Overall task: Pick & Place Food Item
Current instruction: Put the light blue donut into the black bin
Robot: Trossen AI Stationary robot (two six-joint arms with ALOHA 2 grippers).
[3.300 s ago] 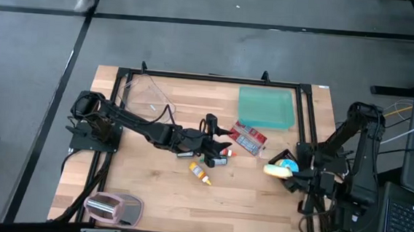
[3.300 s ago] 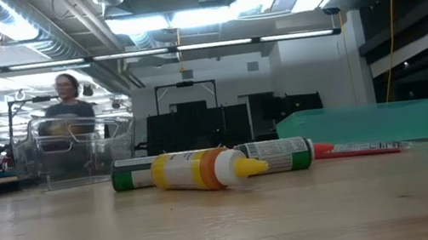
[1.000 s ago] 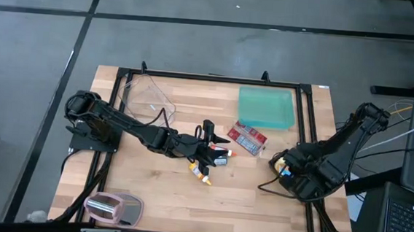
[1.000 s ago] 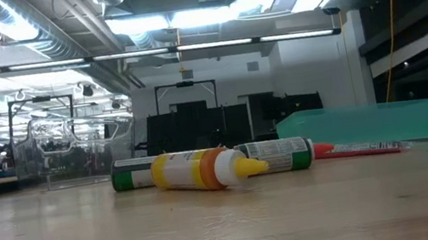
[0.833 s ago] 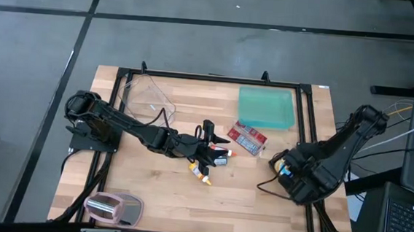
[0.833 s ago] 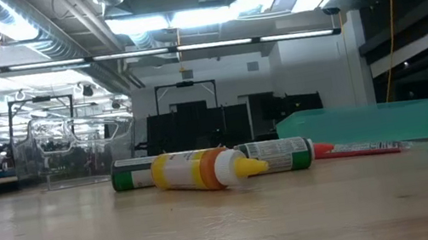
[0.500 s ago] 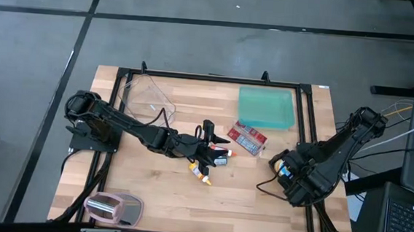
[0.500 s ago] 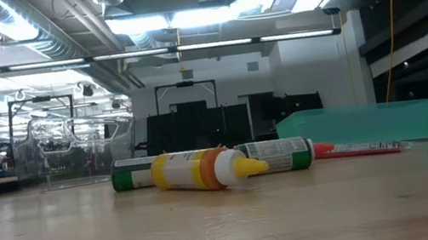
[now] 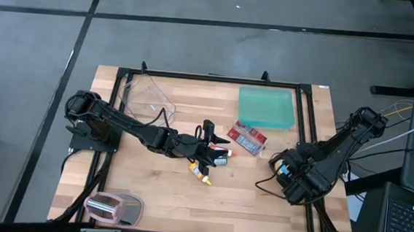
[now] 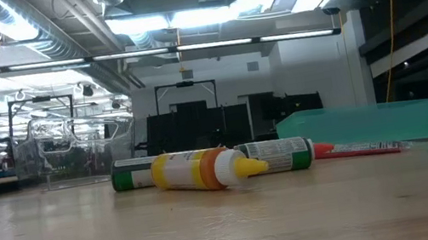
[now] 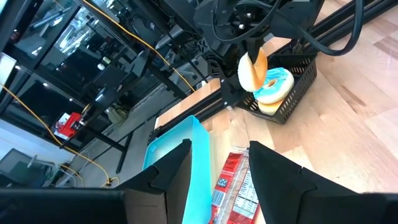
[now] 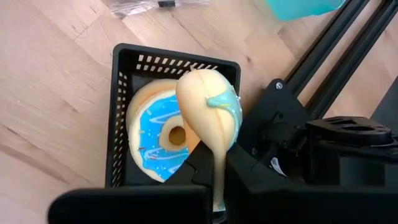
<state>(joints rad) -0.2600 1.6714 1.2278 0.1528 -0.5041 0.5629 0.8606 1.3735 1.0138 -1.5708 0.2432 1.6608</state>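
A black mesh basket (image 12: 127,84) at the table's right edge holds a blue-iced doughnut (image 12: 155,140). A pale doughnut (image 12: 208,115) with a dab of blue icing stands on edge just over it, with my right gripper (image 9: 285,168) shut on it. The left wrist view shows the same pale doughnut (image 11: 253,70) hanging under the right arm above the basket (image 11: 292,99). My left gripper (image 11: 221,168) stands open at mid-table, raised over the bottles, with nothing between its fingers. My right gripper pinches the pale doughnut by its rim (image 12: 218,177) between its two fingers. The fingers point steeply down from above. The doughnut hangs on edge below them, over the blue-iced doughnut in the basket; whether the two doughnuts touch I cannot tell.
A yellow squeeze bottle (image 10: 200,169) and two green-labelled bottles (image 10: 276,155) lie mid-table, a red packet (image 9: 248,138) beside them. A teal tray (image 9: 266,107) sits far right, a clear container (image 9: 143,95) far left, a pink-grey appliance (image 9: 113,208) near left. A black frame (image 9: 311,138) rims the table.
My right gripper has sunk a long way toward the basket and tipped more steeply down, still shut on the pale doughnut, which has come down with it.
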